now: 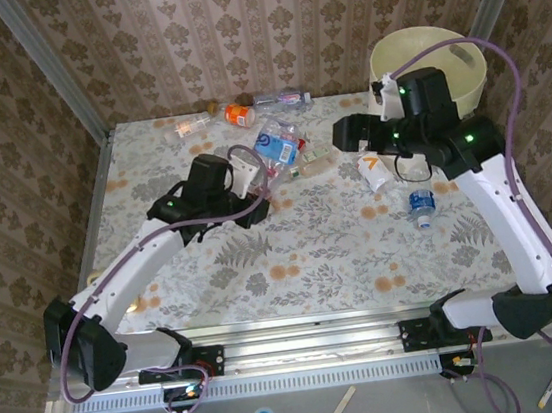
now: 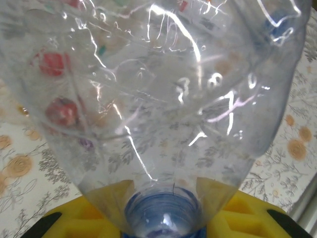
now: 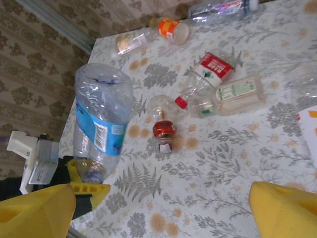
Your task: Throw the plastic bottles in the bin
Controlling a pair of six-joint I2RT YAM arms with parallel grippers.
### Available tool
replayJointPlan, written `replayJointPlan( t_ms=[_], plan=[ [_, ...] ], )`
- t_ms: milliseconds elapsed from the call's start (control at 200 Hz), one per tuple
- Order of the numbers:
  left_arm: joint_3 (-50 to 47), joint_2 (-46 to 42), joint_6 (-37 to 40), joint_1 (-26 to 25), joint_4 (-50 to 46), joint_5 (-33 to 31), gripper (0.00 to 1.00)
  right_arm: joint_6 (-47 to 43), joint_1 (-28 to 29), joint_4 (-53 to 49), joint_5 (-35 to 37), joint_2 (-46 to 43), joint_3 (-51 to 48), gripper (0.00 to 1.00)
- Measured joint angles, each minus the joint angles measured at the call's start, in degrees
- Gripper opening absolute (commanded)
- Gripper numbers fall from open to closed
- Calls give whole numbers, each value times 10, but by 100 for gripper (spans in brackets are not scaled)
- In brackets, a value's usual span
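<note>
Bottles [image 1: 278,98] are lying across the far table [image 1: 292,255], with the bin [image 1: 426,57] sitting at its right corner. The left gripper [image 1: 257,176] is pinching a blue-labelled bottle [image 1: 275,146]. At the left wrist, yellow fingers [image 2: 74,225] are squeezing its neck. At the right wrist, the right gripper [image 3: 161,208] is gaping wide and empty, with loose bottles lying ahead.

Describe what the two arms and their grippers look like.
Both the left arm and right arm have white links, black joints and bases, and a mauve cable looping alongside. Small green lights glow on the right arm's joints. The fingers are bright yellow.
</note>
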Motion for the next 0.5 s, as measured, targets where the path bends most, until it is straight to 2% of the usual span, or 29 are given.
replayJointPlan(
  t_ms=[500],
  plan=[
    [1,-1,35,-68,2,56,0,1,44,5,-56,40,0,92]
  ],
)
